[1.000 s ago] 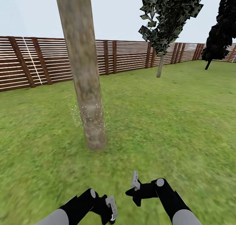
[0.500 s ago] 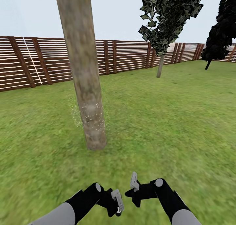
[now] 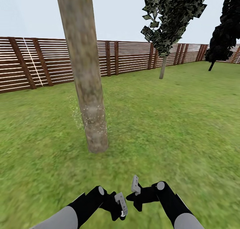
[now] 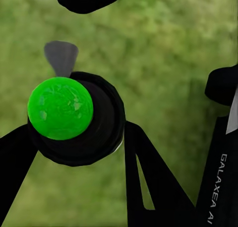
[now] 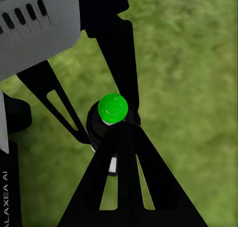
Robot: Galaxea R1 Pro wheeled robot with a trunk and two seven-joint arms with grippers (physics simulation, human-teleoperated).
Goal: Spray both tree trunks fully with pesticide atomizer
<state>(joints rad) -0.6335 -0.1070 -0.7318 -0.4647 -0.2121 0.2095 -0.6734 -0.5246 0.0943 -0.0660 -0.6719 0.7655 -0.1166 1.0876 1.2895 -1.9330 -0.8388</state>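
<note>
Under you: grass, green and mottled, running flat back to the fence. Near trunk stands upright in it, whitish specks around its lower part. Two smaller trees rise from the lawn farther back.

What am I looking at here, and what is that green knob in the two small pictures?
This is a simulated two-armed robot on wheels in a fenced garden. The big picture comes from a camera on its head, looking down over both black arms; each arm ends in a tool with two fingers. The small pictures come from cameras at each wrist, looking along those fingers.

On the grass stands a thick tree trunk with a whitish mist of pesticide around its lower part.

The green knob tops a small black bottle, the pesticide atomizer. The left tool appears to grip it. The right tool is close beside it; whether it is also gripping is unclear.
</note>
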